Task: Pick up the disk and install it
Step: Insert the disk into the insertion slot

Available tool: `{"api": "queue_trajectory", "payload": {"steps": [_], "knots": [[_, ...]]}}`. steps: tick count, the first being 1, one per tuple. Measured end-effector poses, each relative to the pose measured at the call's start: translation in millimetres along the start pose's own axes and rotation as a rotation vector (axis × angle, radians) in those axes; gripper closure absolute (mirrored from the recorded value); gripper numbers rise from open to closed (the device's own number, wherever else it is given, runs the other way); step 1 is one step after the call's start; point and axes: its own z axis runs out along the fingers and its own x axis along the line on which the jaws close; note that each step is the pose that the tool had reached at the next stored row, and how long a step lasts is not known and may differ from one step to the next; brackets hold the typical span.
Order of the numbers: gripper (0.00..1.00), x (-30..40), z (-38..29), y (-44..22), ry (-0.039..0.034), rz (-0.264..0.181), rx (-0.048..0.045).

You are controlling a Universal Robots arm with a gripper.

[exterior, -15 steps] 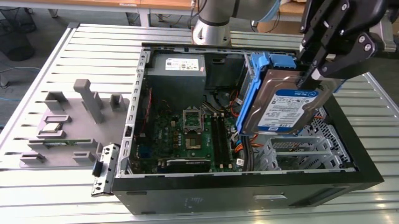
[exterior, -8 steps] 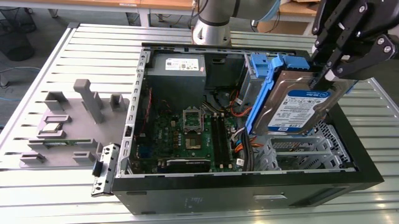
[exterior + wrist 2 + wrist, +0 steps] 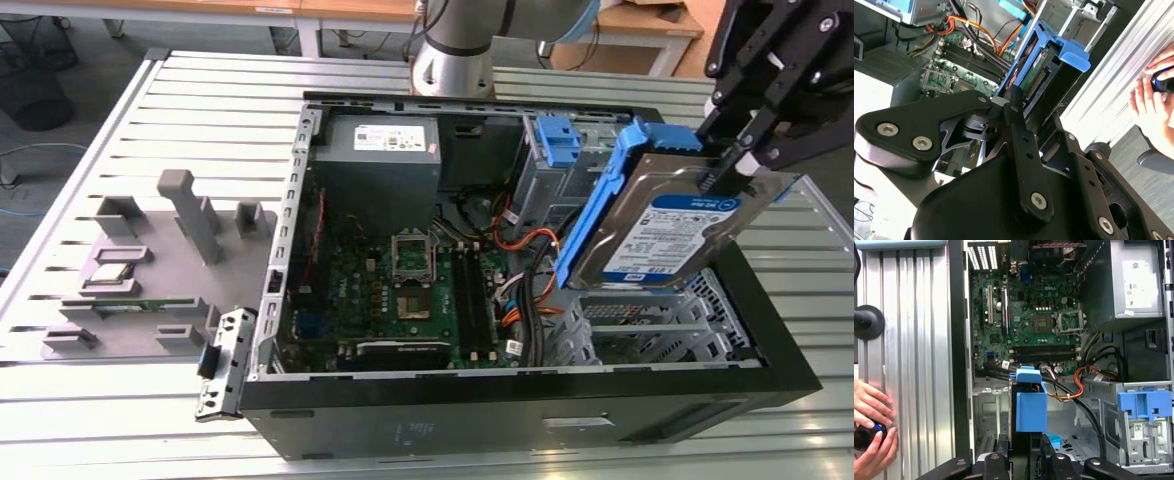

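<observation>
Black jaws clenched on flat silver-metal disk (image 3: 671, 232), edged in blue plastic, tilted over open case (image 3: 534, 412)

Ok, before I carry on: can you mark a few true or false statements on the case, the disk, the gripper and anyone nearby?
1. The computer case is open, with its motherboard exposed. True.
2. The disk lies flat on the case floor. False: it is held on edge over the open case.
3. The gripper is shut on the disk. True.
4. Nobody is near the rig. False: a person's hands show beside the case in the first wrist view.
</observation>
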Motion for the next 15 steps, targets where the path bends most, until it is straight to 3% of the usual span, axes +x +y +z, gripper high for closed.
{"api": "queue_trajectory", "payload": {"steps": [5,15], "knots": [[0.65,0.0,0.5,-13.4,0.0001,0.0,0.0],[0.65,5.2,5.7,-22.4,0.0005,-0.01,-0.0002]]}}
